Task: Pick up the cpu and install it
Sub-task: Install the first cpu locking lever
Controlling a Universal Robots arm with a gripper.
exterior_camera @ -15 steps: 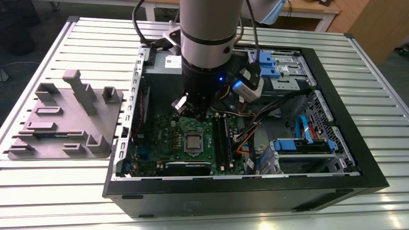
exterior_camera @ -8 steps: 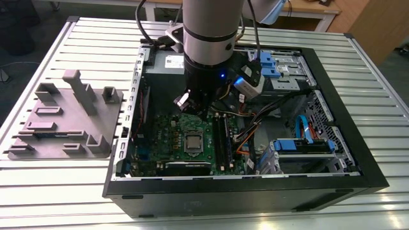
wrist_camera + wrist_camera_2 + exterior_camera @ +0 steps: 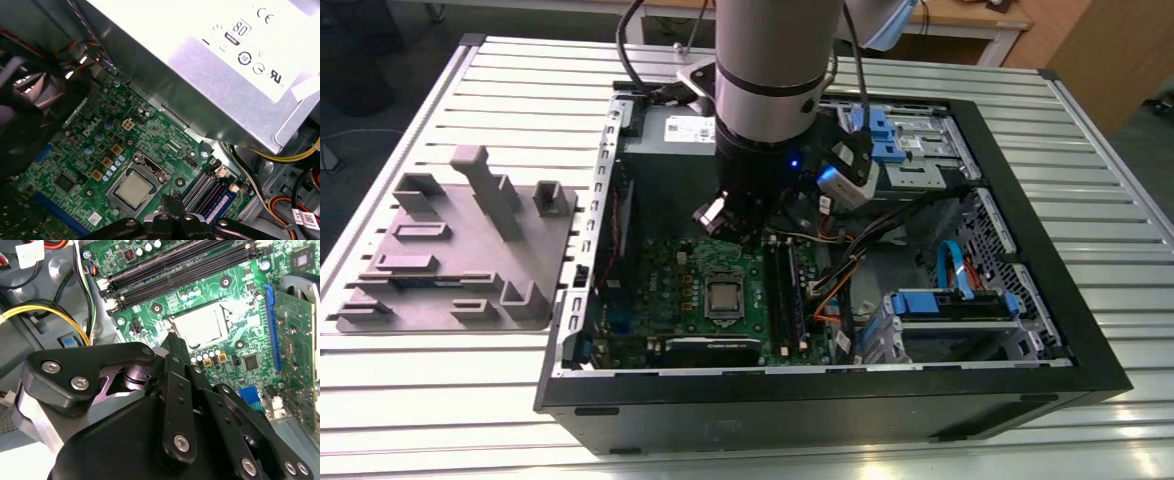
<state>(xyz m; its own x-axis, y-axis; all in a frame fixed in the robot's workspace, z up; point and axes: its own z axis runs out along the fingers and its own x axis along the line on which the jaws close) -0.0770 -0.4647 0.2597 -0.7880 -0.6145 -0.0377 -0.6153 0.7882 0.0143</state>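
Observation:
The cpu (image 3: 723,296) lies flat in the metal-framed socket of the green motherboard (image 3: 670,290), its pale silvery top showing in both wrist views (image 3: 202,325) (image 3: 134,190). My gripper (image 3: 727,222) hangs inside the open computer case, above the board and just off the socket's edge toward the memory slots. Its black fingers meet in a narrow tip (image 3: 172,342) (image 3: 170,202) with nothing between them. The gripper is shut and does not touch the chip.
The grey power-supply box (image 3: 225,65) stands close beside the arm. Memory slots (image 3: 185,265), an upright expansion card (image 3: 295,340), yellow cables (image 3: 45,310) and blue drive cages (image 3: 947,305) crowd the case. A grey fixture plate (image 3: 454,250) lies on the slatted table at the exterior view's left.

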